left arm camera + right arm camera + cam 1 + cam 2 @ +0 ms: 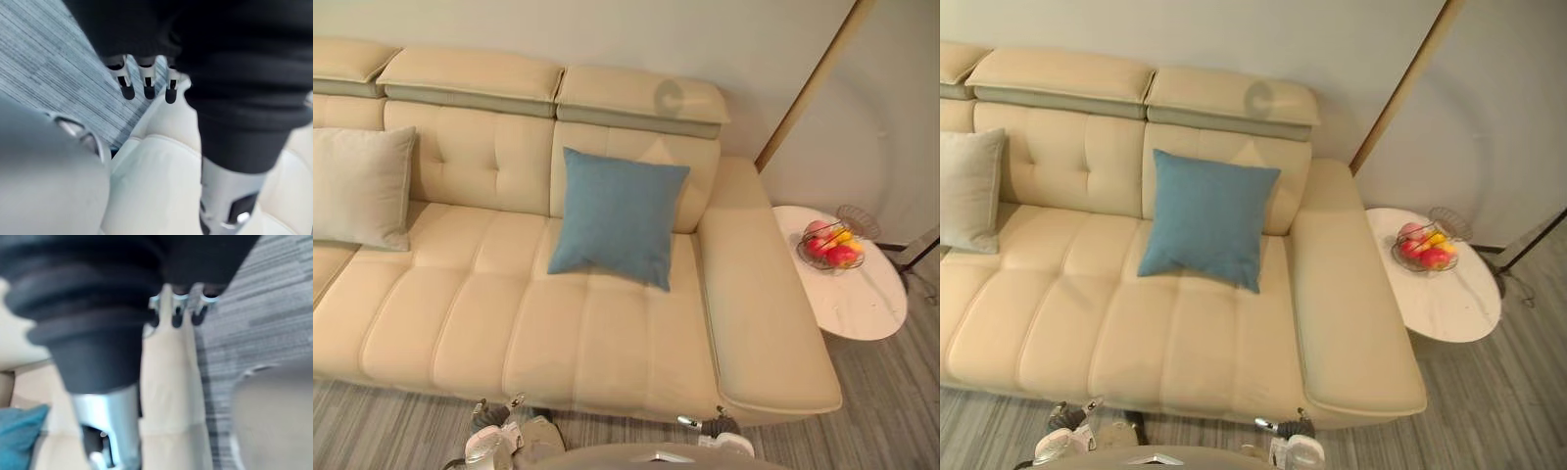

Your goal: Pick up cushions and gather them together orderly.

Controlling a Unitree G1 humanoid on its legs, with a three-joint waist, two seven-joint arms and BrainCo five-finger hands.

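Two empty, open hands, left hand (146, 78) and right hand (177, 313), wait at the bottom edge while the blue cushion (619, 215) at centre leans far from the pale cushion (357, 186) at left, so a shallow grip may drop it midway.

Big cream sofa (607, 333), blue cushion (619, 215) standing on the seat near the sofa arm (759, 304), leaning on the back, pale grey cushion (357, 186) far from the sofa arm, leaning too.
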